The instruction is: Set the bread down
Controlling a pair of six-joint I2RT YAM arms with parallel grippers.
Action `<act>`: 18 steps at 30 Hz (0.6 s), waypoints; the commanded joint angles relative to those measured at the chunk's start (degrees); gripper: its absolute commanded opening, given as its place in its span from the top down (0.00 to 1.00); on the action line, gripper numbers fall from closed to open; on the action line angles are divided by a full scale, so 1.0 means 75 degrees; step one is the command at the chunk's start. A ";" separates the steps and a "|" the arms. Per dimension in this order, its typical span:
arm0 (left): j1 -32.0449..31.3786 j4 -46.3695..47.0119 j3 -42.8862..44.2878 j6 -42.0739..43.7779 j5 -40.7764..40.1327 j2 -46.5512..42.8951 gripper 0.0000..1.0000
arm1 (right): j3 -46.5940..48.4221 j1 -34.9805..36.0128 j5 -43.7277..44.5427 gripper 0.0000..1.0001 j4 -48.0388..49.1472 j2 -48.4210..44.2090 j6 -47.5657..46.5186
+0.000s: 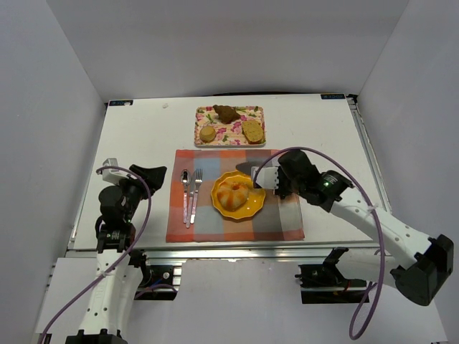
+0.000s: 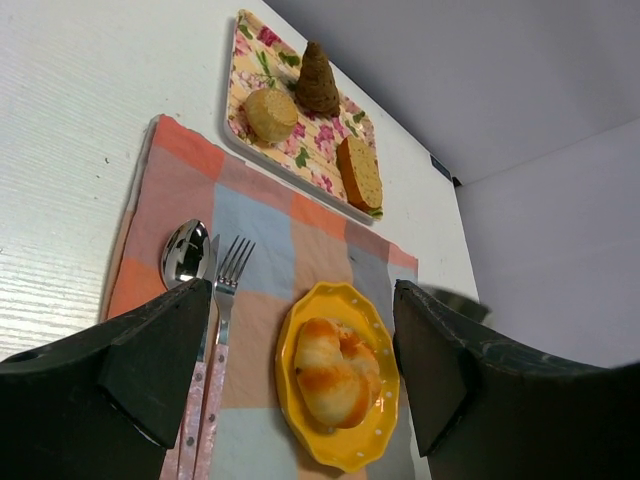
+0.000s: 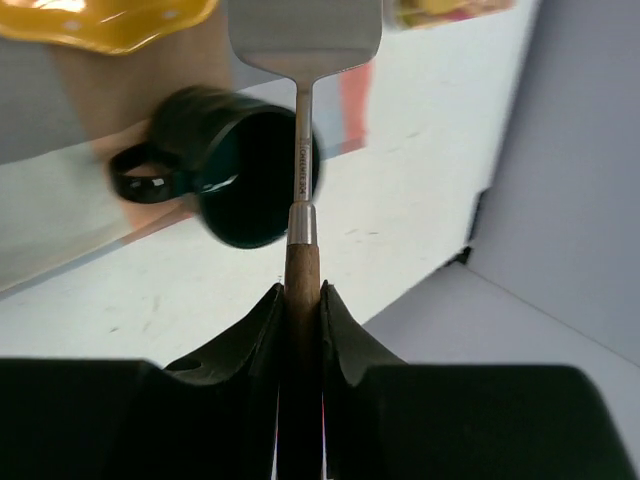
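The bread (image 1: 234, 192), a glossy golden-orange knotted roll, lies on a yellow plate (image 1: 257, 205) in the middle of a checked placemat (image 1: 281, 222). The left wrist view shows the bread (image 2: 335, 372) on the plate (image 2: 386, 340) too. My right gripper (image 1: 280, 179) hovers just right of the plate, shut on the wooden handle of a metal spatula (image 3: 303, 35), whose blade points toward the plate's far edge (image 3: 100, 25). In its own view the right gripper (image 3: 300, 300) clamps the handle. My left gripper (image 1: 147, 174) is open and empty at the table's left, facing the placemat (image 2: 302, 290).
A floral tray (image 1: 231, 130) at the back holds a small pale bun (image 1: 207, 133), a toasted slice (image 1: 252, 131) and a dark brown piece (image 1: 226, 112). A spoon (image 1: 185, 188) and fork (image 1: 195, 188) lie left of the plate. A dark mug (image 3: 250, 165) stands under the spatula.
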 commanded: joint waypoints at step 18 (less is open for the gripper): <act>0.0011 0.0015 0.0447 0.0242 0.0207 0.0364 0.16 | 0.1373 -0.6221 -0.1863 1.00 0.1923 0.2165 0.5639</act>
